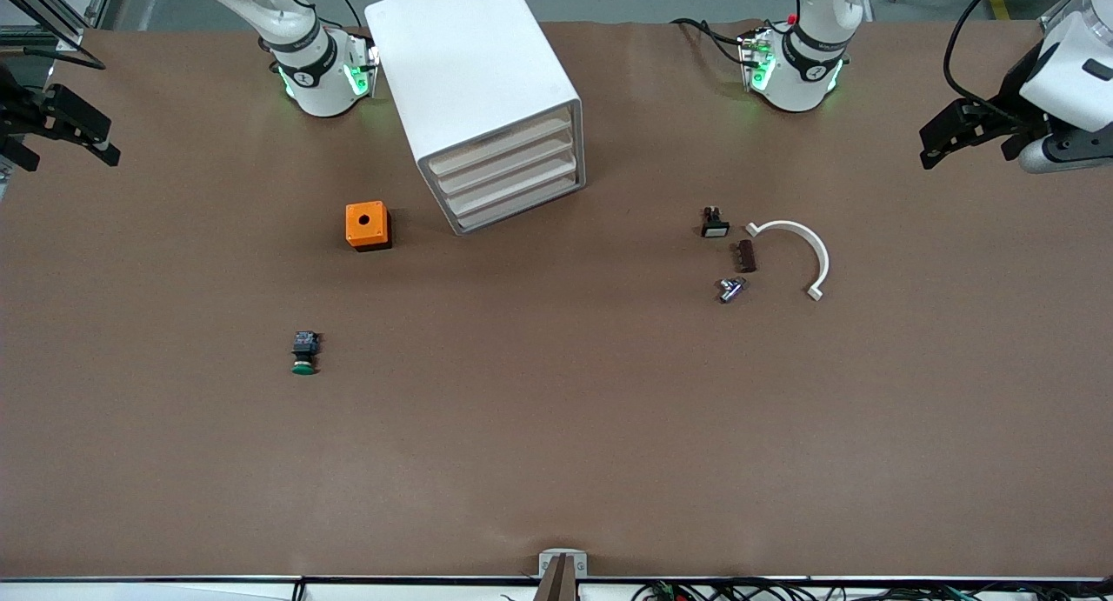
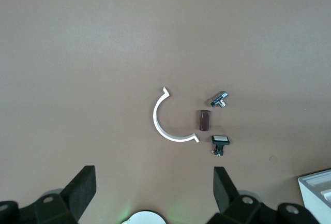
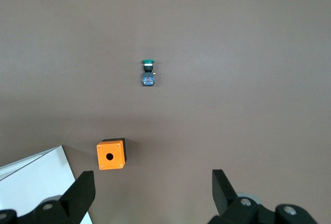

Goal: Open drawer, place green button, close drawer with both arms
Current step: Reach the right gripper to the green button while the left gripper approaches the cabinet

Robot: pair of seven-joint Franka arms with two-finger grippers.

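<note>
The white cabinet (image 1: 474, 70) stands between the arm bases, its four beige-fronted drawers (image 1: 509, 179) all shut. The green-capped button (image 1: 304, 354) lies on its side on the brown table, nearer the front camera than the orange cube; it also shows in the right wrist view (image 3: 148, 73). My right gripper (image 1: 65, 153) hangs open and empty high over the right arm's end of the table, seen in its wrist view (image 3: 153, 190). My left gripper (image 1: 969, 144) hangs open and empty over the left arm's end, seen in its wrist view (image 2: 153, 188).
An orange cube with a hole (image 1: 367, 225) sits beside the cabinet. Toward the left arm's end lie a small black part with a white face (image 1: 715, 223), a brown block (image 1: 746, 256), a metal piece (image 1: 731, 289) and a white curved clip (image 1: 804, 249).
</note>
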